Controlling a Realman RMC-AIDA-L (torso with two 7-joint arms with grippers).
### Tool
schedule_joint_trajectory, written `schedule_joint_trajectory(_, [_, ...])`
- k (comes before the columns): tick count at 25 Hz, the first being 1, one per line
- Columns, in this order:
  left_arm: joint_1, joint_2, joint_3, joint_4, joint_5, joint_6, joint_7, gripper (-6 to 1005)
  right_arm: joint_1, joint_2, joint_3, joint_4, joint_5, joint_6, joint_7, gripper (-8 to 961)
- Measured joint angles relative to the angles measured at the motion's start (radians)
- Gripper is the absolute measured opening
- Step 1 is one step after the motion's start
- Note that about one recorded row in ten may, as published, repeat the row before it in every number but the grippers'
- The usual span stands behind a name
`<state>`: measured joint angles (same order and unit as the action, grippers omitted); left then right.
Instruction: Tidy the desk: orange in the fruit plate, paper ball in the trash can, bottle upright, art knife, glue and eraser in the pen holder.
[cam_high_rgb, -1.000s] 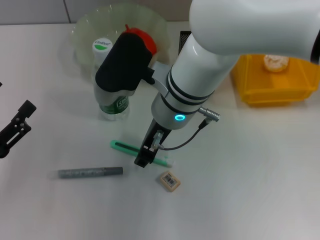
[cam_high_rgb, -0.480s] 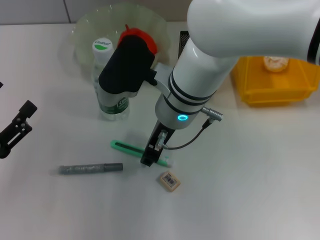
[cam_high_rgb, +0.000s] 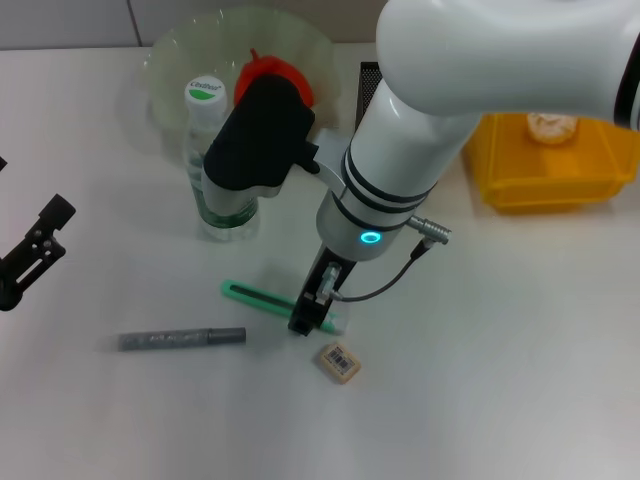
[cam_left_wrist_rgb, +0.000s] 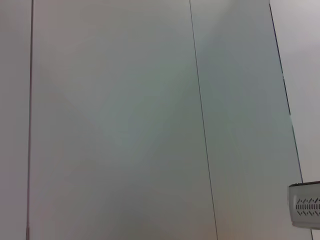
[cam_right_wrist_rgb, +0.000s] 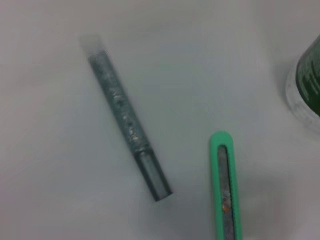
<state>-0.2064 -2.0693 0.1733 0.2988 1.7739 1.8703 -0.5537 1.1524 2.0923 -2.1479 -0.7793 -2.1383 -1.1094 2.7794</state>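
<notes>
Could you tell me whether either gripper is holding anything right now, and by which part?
It cannot be told: the right gripper sits over one end of the green art knife. The left gripper holds nothing.

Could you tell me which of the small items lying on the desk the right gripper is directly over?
The green art knife: the right gripper sits at its end, while the grey glue stick and eraser lie apart.
</notes>
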Motion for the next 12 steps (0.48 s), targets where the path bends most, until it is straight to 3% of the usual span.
schedule_joint_trajectory(12, [0.003,0.0,-0.004,0.0,-0.001,-0.001,0.0,799,-0.003,0.0,-0.026,-0.017,0.003,-0.003,-0.002,388])
